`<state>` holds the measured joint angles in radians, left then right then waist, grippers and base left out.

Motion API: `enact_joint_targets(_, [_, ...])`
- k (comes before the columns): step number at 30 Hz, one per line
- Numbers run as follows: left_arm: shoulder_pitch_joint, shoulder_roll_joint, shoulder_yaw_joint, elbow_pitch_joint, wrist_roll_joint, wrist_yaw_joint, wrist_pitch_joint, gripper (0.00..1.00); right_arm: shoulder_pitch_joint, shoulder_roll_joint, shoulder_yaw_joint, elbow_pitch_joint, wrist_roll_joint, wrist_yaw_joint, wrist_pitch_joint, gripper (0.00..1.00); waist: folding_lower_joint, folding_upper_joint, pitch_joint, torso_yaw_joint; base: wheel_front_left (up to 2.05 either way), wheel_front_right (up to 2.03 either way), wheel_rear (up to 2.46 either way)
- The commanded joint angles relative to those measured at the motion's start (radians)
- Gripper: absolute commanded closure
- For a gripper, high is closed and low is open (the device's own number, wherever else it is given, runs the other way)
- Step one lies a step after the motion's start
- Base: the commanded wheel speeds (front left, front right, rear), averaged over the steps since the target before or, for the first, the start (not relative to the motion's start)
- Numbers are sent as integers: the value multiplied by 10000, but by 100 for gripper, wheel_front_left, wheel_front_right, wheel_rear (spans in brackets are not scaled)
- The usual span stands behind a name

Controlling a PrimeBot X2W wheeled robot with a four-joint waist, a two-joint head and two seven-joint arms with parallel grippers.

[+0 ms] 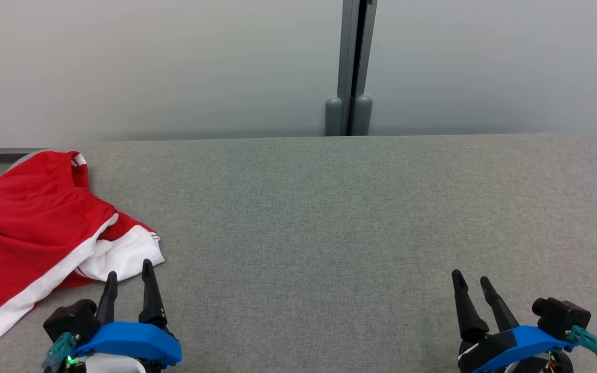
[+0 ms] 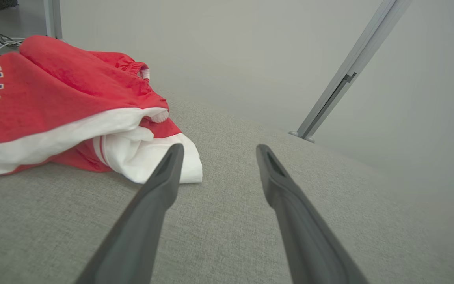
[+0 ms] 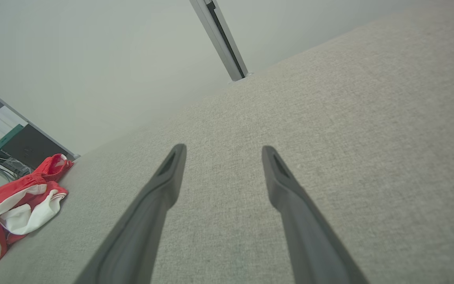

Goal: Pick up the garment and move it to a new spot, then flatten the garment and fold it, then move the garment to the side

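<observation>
**Operator:** Where is the garment lying?
**Technician:** The crumpled red-and-white fabric garment [image 1: 34, 223] is lying at the left edge of the grey fabric-covered desk [image 1: 329, 217].
**Operator:** What are the grippers doing?
**Technician:** The left gripper [image 1: 128, 269] is pointing at the garment's white hem. The right gripper [image 1: 469, 277] is waiting near right. Both are standing parted and gripping nothing.

The wide grey cloth table [image 1: 340, 217] had lots of open room in its middle and right. A crumpled red and white garment [image 1: 29, 233] blocked the left side. A pale wall [image 1: 174, 67] stood behind.
</observation>
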<state>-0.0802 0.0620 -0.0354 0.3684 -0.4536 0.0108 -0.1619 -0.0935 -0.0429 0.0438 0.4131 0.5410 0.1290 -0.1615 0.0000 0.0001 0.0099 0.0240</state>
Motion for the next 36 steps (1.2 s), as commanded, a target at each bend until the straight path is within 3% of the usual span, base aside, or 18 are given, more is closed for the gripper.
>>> enact_joint_targets(1, [-156,94,63,-2,336,74,-123,0,-47,-85,34,-5,-294,20,-121,0,0,-1,-3,8,0,0,0])
enact_joint_targets(15, [-194,168,-11,517,1701,112,-448,0,51,-94,113,148,-1529,22,-458,0,0,-1,-33,48,0,0,0])
enact_joint_targets(28, [-80,255,-187,367,2738,-350,-717,0,81,-100,182,184,-2563,26,-722,0,0,-1,-18,118,0,0,0])
enact_joint_targets(36, [137,125,348,-25,2910,-449,-869,0,145,-102,193,153,-3052,26,-867,0,0,-1,-16,165,0,0,0])
